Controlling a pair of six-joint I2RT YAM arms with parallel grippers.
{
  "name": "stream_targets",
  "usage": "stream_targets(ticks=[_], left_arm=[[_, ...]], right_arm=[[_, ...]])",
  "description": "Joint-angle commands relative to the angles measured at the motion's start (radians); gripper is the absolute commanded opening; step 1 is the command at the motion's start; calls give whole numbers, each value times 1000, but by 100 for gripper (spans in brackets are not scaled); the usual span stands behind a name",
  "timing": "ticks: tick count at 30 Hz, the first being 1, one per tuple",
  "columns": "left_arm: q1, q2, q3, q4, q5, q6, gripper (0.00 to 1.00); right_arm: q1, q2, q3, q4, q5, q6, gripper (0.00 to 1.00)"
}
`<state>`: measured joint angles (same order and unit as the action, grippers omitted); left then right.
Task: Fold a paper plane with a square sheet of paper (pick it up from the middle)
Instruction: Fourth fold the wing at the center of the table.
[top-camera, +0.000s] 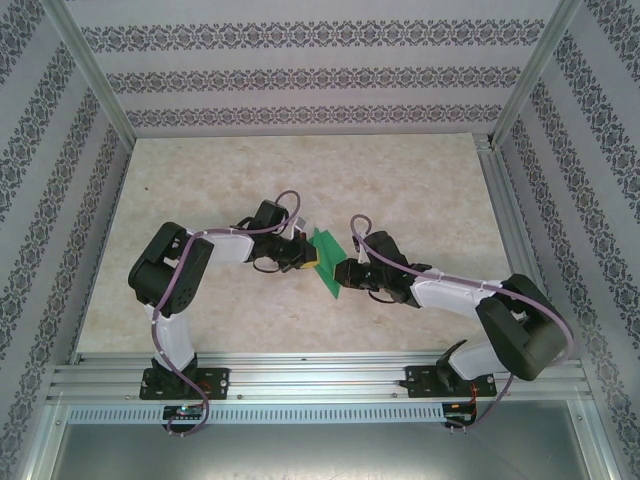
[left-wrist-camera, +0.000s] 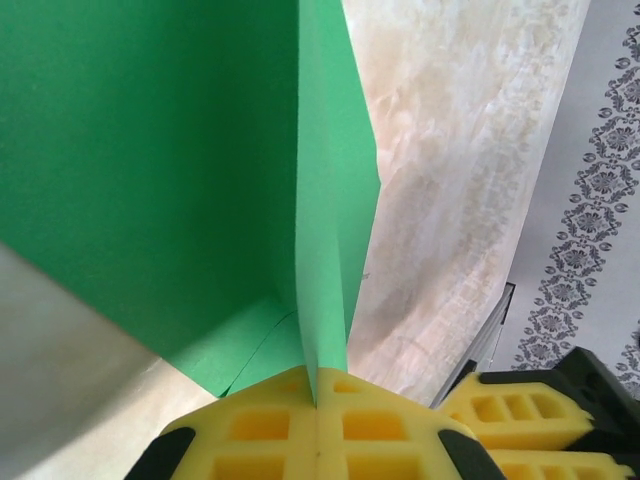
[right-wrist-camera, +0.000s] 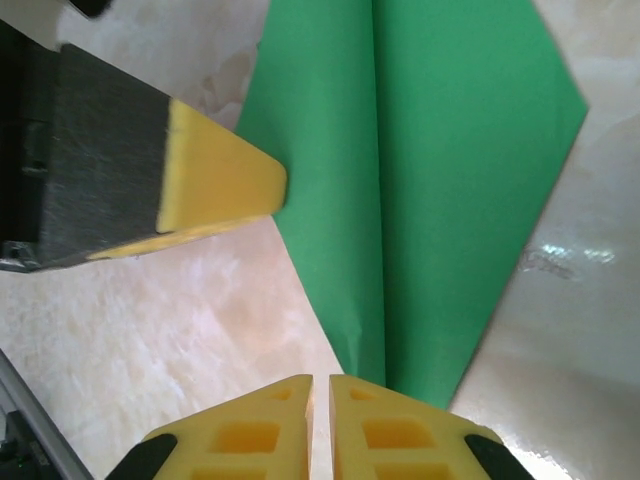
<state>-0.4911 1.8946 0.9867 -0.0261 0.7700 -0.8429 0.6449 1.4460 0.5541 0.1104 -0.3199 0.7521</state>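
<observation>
My left end effector (left-wrist-camera: 315, 395) is clamped tight on the creased green paper (left-wrist-camera: 150, 150) at the middle of the desk (top-camera: 400, 180). My right end effector (right-wrist-camera: 320, 385) is nearly closed at the paper's edge; I cannot tell whether it grips.

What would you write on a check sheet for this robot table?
Surface: beige marbled table.
Job's things: green paper, folded along a crease, between the arms.
Clutter: nothing seen.
Grippers: left pincer shut on the paper's fold; right pincer nearly closed, nothing seen between its fingers.
Cables: purple cables run along both arms.
Surroundings: patterned walls, metal frame.
</observation>
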Motion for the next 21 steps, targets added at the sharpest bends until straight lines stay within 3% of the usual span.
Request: stream_targets(ticks=[1, 5, 21], left_arm=[[13, 6, 39, -65, 25, 90, 1], [14, 20, 68, -160, -5, 168, 0], [22, 44, 83, -211, -5, 250, 1]], right_arm=[[-12, 36, 27, 69, -46, 53, 13], [-13, 66, 36, 86, -59, 68, 13], [-27, 145, 67, 110, -90, 118, 14]])
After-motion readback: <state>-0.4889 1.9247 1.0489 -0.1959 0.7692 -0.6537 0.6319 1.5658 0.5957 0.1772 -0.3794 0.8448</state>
